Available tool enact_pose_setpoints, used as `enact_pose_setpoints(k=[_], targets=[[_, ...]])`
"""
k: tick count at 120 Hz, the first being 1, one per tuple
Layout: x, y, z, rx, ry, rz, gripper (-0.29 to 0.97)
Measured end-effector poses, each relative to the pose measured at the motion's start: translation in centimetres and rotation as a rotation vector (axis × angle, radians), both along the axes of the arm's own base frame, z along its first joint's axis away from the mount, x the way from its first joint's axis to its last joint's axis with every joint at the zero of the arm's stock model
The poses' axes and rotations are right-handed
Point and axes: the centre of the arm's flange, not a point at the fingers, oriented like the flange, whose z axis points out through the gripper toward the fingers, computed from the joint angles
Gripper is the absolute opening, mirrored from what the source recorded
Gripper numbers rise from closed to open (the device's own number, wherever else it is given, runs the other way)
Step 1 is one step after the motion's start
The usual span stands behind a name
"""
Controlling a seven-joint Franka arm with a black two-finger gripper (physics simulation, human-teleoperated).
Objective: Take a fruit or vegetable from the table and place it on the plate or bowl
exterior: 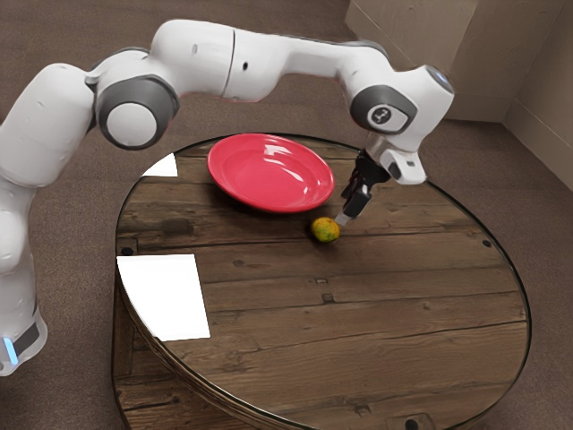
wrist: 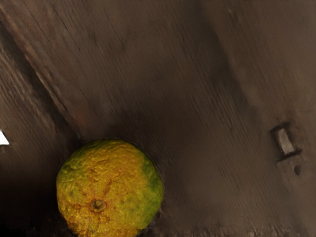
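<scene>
A small orange-green citrus fruit (exterior: 325, 229) lies on the round wooden table (exterior: 376, 313), just in front of the red plate (exterior: 269, 170). The plate has nothing on it. My black gripper (exterior: 347, 210) hangs tilted right beside the fruit, on the exterior view's right of it, with its tips just above the tabletop. Its fingers stand open and hold nothing. In the wrist view the fruit (wrist: 108, 187) sits close under my hand, stem end up, on the dark planks.
Two flat white patches lie at the table's edge on the exterior view's left, one large (exterior: 161, 296) and one small (exterior: 163, 166). Bare planks fill the table's near half. A small metal fitting (wrist: 285, 140) is set in the wood.
</scene>
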Motion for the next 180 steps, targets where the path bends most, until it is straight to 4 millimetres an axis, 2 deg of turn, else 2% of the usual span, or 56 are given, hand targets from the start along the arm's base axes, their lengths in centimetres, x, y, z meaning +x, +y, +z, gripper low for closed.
enact_pose_setpoints(k=[7,16,35,49,74,86,92,99,109,117,140,160,180], targets=[[-1.3,0.8,-0.5,0.012,0.019,-0.015,0.68],[-1.5,1.0,-0.6,0.009,0.009,-0.043,0.68],[-0.4,0.6,-2.1,-0.035,-0.027,-0.084,0.68],[0.4,1.4,-3.5,-0.048,-0.038,-0.089,0.68],[1.6,1.6,-6.7,-0.064,-0.032,-0.114,0.68],[1.7,2.5,-7.9,-0.069,-0.027,-0.113,0.68],[1.7,3.1,-8.2,-0.067,-0.026,-0.109,0.63],[1.7,3.3,-8.4,-0.067,-0.027,-0.110,0.52],[1.7,3.4,-8.4,-0.067,-0.033,-0.116,0.38],[1.8,3.5,-8.2,-0.066,-0.039,-0.121,0.32],[2.0,3.4,-7.5,-0.064,-0.059,-0.136,0.27],[2.0,3.3,-4.2,-0.058,-0.118,-0.146,0.27],[2.9,3.1,-1.1,-0.074,-0.197,-0.142,0.29]])
